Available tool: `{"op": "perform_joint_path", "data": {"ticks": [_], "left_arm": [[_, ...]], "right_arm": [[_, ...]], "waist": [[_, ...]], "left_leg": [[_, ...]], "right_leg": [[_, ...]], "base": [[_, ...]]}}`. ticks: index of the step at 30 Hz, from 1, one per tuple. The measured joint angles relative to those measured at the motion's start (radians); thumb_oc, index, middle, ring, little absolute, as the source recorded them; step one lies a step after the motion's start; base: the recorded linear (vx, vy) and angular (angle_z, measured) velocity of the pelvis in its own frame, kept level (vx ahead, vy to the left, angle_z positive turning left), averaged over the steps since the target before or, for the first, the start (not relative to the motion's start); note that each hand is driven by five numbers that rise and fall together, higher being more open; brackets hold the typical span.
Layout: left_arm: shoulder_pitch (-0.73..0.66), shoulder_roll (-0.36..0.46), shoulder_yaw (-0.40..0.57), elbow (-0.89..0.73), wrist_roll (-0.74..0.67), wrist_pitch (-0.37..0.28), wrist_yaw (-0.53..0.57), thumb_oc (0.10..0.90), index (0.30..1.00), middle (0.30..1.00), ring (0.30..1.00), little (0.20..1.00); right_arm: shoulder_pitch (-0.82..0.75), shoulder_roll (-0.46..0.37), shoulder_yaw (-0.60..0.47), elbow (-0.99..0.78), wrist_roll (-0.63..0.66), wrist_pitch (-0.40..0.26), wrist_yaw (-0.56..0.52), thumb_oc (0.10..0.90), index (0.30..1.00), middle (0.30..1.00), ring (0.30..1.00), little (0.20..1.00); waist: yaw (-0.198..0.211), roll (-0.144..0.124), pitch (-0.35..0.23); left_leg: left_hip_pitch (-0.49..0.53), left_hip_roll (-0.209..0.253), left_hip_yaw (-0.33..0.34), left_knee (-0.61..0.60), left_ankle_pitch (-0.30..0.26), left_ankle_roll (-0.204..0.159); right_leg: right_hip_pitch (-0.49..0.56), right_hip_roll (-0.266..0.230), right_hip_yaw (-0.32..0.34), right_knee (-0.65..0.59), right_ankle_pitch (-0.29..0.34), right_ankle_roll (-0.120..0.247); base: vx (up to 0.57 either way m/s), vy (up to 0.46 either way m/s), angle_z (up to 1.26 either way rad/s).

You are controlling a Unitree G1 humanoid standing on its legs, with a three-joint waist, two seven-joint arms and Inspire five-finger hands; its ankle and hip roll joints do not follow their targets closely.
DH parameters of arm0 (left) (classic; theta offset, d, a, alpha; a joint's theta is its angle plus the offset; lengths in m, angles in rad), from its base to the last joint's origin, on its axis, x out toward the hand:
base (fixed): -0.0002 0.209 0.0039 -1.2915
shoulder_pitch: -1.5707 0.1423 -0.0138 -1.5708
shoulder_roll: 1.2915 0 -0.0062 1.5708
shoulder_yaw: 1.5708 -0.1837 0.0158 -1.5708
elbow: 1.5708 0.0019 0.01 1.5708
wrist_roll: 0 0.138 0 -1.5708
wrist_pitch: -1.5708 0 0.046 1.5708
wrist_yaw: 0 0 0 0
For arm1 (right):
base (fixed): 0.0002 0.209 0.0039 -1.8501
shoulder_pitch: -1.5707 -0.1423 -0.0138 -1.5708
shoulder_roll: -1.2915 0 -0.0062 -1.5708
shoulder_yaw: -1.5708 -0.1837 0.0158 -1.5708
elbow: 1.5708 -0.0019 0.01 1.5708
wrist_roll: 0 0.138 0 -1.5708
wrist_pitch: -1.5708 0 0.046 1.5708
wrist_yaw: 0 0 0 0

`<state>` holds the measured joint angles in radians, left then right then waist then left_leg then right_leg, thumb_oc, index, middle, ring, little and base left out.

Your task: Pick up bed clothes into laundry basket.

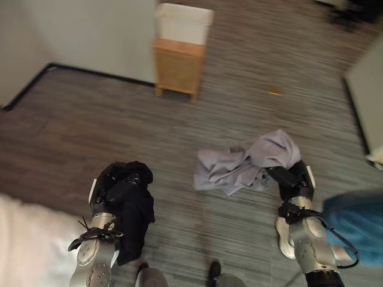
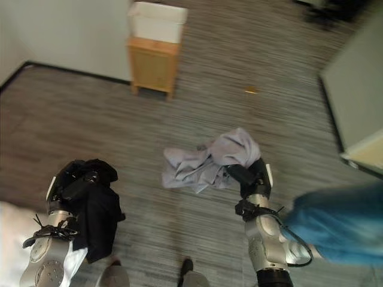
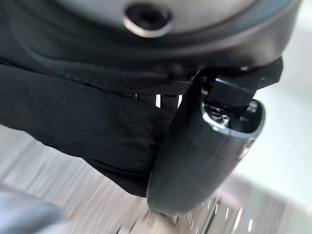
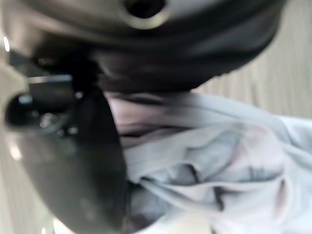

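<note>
A black garment [image 1: 133, 209] hangs from my left hand [image 1: 114, 182], whose fingers are curled round it above the floor; in the left wrist view the dark cloth [image 3: 87, 126] lies against the thumb [image 3: 195, 161]. My right hand [image 1: 293, 179] is shut on a pale grey garment [image 1: 251, 160] that spreads out to its left; the right wrist view shows the grey cloth [image 4: 209, 161] bunched beside the thumb [image 4: 92, 170]. The laundry basket [image 1: 182, 23], white, stands on a small wooden cabinet [image 1: 178, 67] by the far wall.
White bedding [image 1: 30, 245] lies at the lower left. Something blue [image 1: 359, 224] sits at the lower right. A pale furniture edge [image 1: 366, 95] runs along the right side. A small yellow scrap [image 1: 274, 91] lies on the striped floor [image 1: 119, 119].
</note>
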<state>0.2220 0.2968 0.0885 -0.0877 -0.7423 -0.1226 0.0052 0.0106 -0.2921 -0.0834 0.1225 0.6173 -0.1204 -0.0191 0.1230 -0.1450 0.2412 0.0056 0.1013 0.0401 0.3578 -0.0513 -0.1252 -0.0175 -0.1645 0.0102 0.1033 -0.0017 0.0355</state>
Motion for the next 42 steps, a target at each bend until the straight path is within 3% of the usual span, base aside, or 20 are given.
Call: {"op": "perform_joint_path", "data": {"ticks": [1, 2, 4, 8, 11, 13, 14, 15, 17, 20, 24, 38, 40, 41, 42], "left_arm": [[-0.009, -0.014, -0.006, 0.001, 0.000, 0.000, 0.000, 0.400, 0.300, 0.300, 0.300, 0.300], [-0.026, -0.021, -0.023, -0.002, 0.006, -0.001, -0.002, 0.400, 0.300, 0.300, 0.300, 0.300], [-0.052, -0.018, -0.037, -0.001, 0.008, 0.002, -0.010, 0.400, 0.300, 0.300, 0.300, 0.300], [-0.093, -0.029, -0.046, 0.000, 0.008, 0.006, -0.020, 0.400, 0.300, 0.300, 0.300, 0.300], [-0.081, -0.030, -0.046, 0.000, 0.009, 0.016, -0.019, 0.400, 0.300, 0.300, 0.300, 0.300], [-0.064, -0.035, -0.046, 0.003, 0.009, 0.020, -0.016, 0.400, 0.300, 0.300, 0.300, 0.300], [-0.025, -0.036, -0.054, 0.001, 0.009, 0.022, -0.011, 0.400, 0.300, 0.300, 0.300, 0.300], [-0.027, -0.034, -0.057, 0.003, 0.024, 0.022, -0.008, 0.400, 0.300, 0.300, 0.300, 0.300], [-0.077, 0.010, -0.091, 0.054, 0.217, 0.042, 0.010, 0.400, 0.300, 0.300, 0.300, 0.300], [-0.112, 0.027, -0.133, 0.119, 0.271, 0.065, 0.023, 0.400, 0.300, 0.300, 0.300, 0.300], [-0.112, 0.026, -0.177, 0.125, 0.273, 0.087, 0.028, 0.400, 0.300, 0.300, 0.300, 0.300], [-0.062, 0.041, -0.155, 0.125, 0.273, 0.087, 0.028, 0.400, 0.300, 0.300, 0.300, 0.300], [-0.069, 0.069, -0.150, 0.128, 0.275, 0.087, 0.026, 0.400, 0.300, 0.300, 0.300, 0.300], [-0.074, 0.072, -0.147, 0.127, 0.275, 0.087, 0.026, 0.400, 0.300, 0.300, 0.300, 0.300], [-0.092, 0.076, -0.143, 0.127, 0.276, 0.087, 0.027, 0.400, 0.300, 0.300, 0.300, 0.300]], "right_arm": [[0.023, -0.012, -0.029, -0.028, -0.002, -0.005, 0.001, 0.400, 0.300, 0.300, 0.300, 0.300], [0.037, -0.028, -0.067, -0.037, -0.004, -0.005, -0.011, 0.400, 0.300, 0.300, 0.300, 0.300], [0.092, -0.014, -0.110, -0.035, -0.005, 0.001, -0.030, 0.400, 0.300, 0.300, 0.300, 0.300], [0.178, 0.022, -0.129, -0.033, -0.010, 0.003, -0.050, 0.400, 0.300, 0.300, 0.300, 0.300], [0.176, 0.027, -0.100, -0.033, -0.033, 0.010, -0.050, 0.400, 0.300, 0.300, 0.300, 0.300], [0.145, 0.027, -0.080, -0.033, -0.046, 0.011, -0.055, 0.400, 0.300, 0.300, 0.300, 0.300], [0.109, 0.009, -0.048, -0.059, -0.050, 0.011, -0.048, 0.400, 0.300, 0.300, 0.300, 0.300], [0.109, 0.009, -0.045, -0.058, -0.056, 0.012, -0.047, 0.400, 0.300, 0.300, 0.300, 0.300], [0.106, -0.011, -0.028, -0.026, -0.120, 0.035, -0.046, 0.400, 0.300, 0.300, 0.300, 0.300], [0.108, -0.012, 0.015, 0.019, -0.136, 0.049, -0.038, 0.400, 0.300, 0.300, 0.300, 0.300], [0.127, -0.012, 0.036, 0.062, -0.136, 0.057, -0.031, 0.400, 0.300, 0.300, 0.300, 0.300], [0.141, -0.016, 0.037, 0.066, -0.148, 0.067, -0.030, 0.400, 0.300, 0.300, 0.300, 0.300], [0.108, -0.027, 0.039, 0.067, -0.171, 0.068, -0.027, 0.400, 0.300, 0.300, 0.300, 0.300], [0.093, -0.039, 0.041, 0.065, -0.175, 0.068, -0.026, 0.400, 0.300, 0.300, 0.300, 0.300], [0.074, -0.050, 0.036, 0.064, -0.181, 0.068, -0.023, 0.400, 0.300, 0.300, 0.300, 0.300]], "waist": [[-0.014, 0.048, -0.023], [-0.058, 0.106, -0.026], [-0.104, 0.100, -0.031], [-0.176, 0.100, -0.035], [-0.174, 0.108, -0.041], [-0.163, 0.108, -0.042], [-0.139, 0.151, -0.072], [-0.140, 0.151, -0.072], [-0.136, 0.152, -0.072], [-0.140, 0.152, -0.073], [-0.141, 0.152, -0.073], [-0.132, 0.150, -0.071], [-0.128, 0.163, -0.056], [-0.125, 0.173, -0.040], [-0.131, 0.173, -0.007]], "left_leg": [[0.001, -0.015, 0.003, -0.110, -0.036, 0.036], [-0.003, -0.020, 0.009, -0.217, -0.026, 0.050], [0.046, -0.041, 0.015, -0.290, 0.029, 0.045], [0.094, -0.051, 0.002, -0.365, 0.049, 0.033], [0.108, -0.044, 0.002, -0.369, 0.059, 0.018], [0.075, -0.052, 0.001, -0.289, 0.052, 0.015], [0.095, -0.031, -0.024, -0.417, 0.107, 0.034], [0.095, -0.030, -0.024, -0.417, 0.107, 0.034], [0.105, -0.030, -0.027, -0.418, 0.108, 0.033], [0.114, -0.030, -0.026, -0.421, 0.108, 0.033], [0.120, -0.030, -0.025, -0.435, 0.114, 0.032], [0.075, -0.032, -0.019, -0.441, 0.114, 0.033], [0.055, -0.028, -0.005, -0.428, 0.096, 0.066], [0.054, -0.024, 0.002, -0.425, 0.106, 0.060], [0.032, -0.032, 0.015, -0.374, 0.093, 0.075]], "right_leg": [[0.008, 0.015, 0.023, -0.041, -0.003, 0.046], [0.005, 0.047, 0.039, -0.039, -0.003, 0.060], [0.008, 0.035, 0.029, -0.038, 0.003, 0.070], [0.068, 0.021, -0.006, -0.121, 0.009, 0.074], [0.097, 0.026, -0.016, -0.152, 0.012, 0.069], [0.124, 0.008, -0.027, -0.158, 0.021, 0.056], [0.145, 0.055, -0.033, -0.191, 0.013, 0.068], [0.145, 0.055, -0.033, -0.191, 0.013, 0.068], [0.157, 0.055, -0.036, -0.191, 0.013, 0.068], [0.163, 0.055, -0.036, -0.192, 0.013, 0.068], [0.162, 0.055, -0.035, -0.192, 0.013, 0.068], [0.102, 0.053, -0.028, -0.183, 0.018, 0.071], [0.018, 0.056, -0.015, -0.067, 0.001, 0.089], [-0.024, 0.057, -0.017, 0.004, -0.004, 0.094], [-0.090, 0.048, -0.025, 0.144, -0.016, 0.114]], "base": [[0.08, 0.048, -1.77], [0.03, 0.038, -0.89], [-0.02, 0.001, -0.24], [0.03, -0.006, 0.10], [0.02, 0.006, 0.14], [0.01, 0.008, 0.15], [0.01, -0.001, 0.09], [0.01, -0.004, 0.06], [0.03, -0.006, 0.04], [0.00, 0.000, 0.00], [0.00, 0.000, 0.00], [0.01, 0.046, -0.02], [-0.03, 0.208, -0.31], [0.04, 0.165, -0.36], [0.18, 0.090, -0.14]]}}
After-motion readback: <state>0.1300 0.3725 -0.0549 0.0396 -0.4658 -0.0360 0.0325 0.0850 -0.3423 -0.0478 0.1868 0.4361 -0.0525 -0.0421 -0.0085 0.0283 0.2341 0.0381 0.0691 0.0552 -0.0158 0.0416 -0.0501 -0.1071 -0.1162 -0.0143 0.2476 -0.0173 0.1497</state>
